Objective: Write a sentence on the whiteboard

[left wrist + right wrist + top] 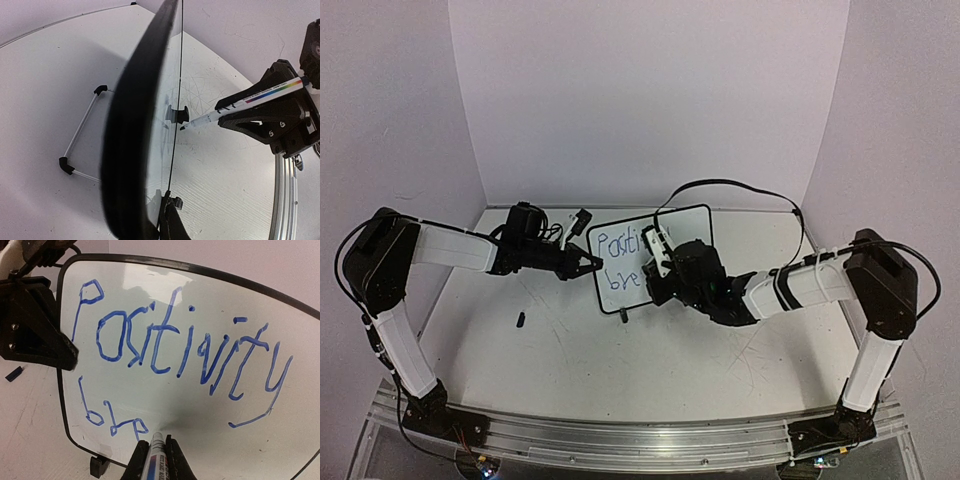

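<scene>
Right wrist view, item one: the whiteboard [210,300] fills most of the frame, standing upright on the table [30,430], one black foot [98,466] showing at the lower left. Item two: the sentence [180,345] in blue, "Positivity" across the upper line and what I read as "bre" begun at the lower left, so I judge the writing roughly halfway. Item three: the marker [157,444], bottom centre, pinched between the pressed-together fingers of the right gripper [156,459], its tip at the board just right of the last letter, placed, I reckon, for the next stroke. Item four: the left gripper [47,337], upper left, clamped shut on the board's left edge; I take this as bracing, so the panel does not slide or tip under the pen. Left wrist view: board seen edge-on down the centre, my own finger [127,150] a dark blur against it, marker tip close to the surface at centre right. Top external view: board at centre, between the two arms, and a small dark piece [520,320], possibly a cap, lying apart at left.
</scene>
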